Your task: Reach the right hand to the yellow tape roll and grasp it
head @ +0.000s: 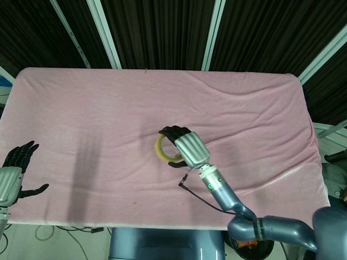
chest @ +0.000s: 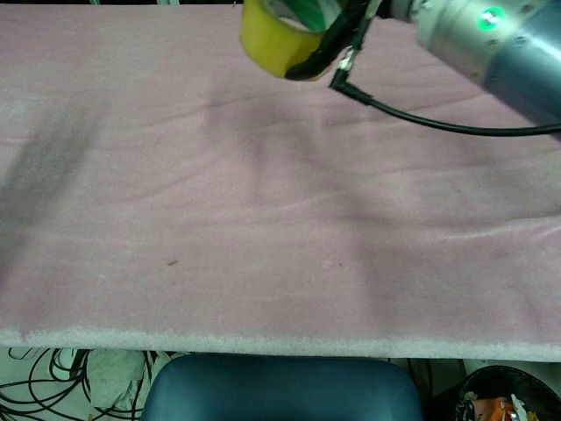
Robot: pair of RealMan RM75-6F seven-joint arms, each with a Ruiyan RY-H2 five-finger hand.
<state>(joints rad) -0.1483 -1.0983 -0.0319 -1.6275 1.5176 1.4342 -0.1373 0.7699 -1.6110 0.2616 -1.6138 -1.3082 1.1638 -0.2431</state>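
The yellow tape roll (head: 161,149) hangs above the pink cloth, gripped by my right hand (head: 184,145), whose dark fingers curl through and around the ring. In the chest view the yellow tape roll (chest: 274,42) shows at the top edge, tilted, with a dark finger (chest: 318,60) wrapped under it; most of the right hand (chest: 351,22) is cut off there. A black cable (chest: 412,114) trails from the wrist. My left hand (head: 15,172) hovers at the table's near left corner, fingers spread, holding nothing.
The pink cloth (head: 97,108) covers the whole table, wrinkled toward the right side. A small dark speck (chest: 171,261) lies near the front edge. A blue chair back (chest: 272,390) stands below the table front.
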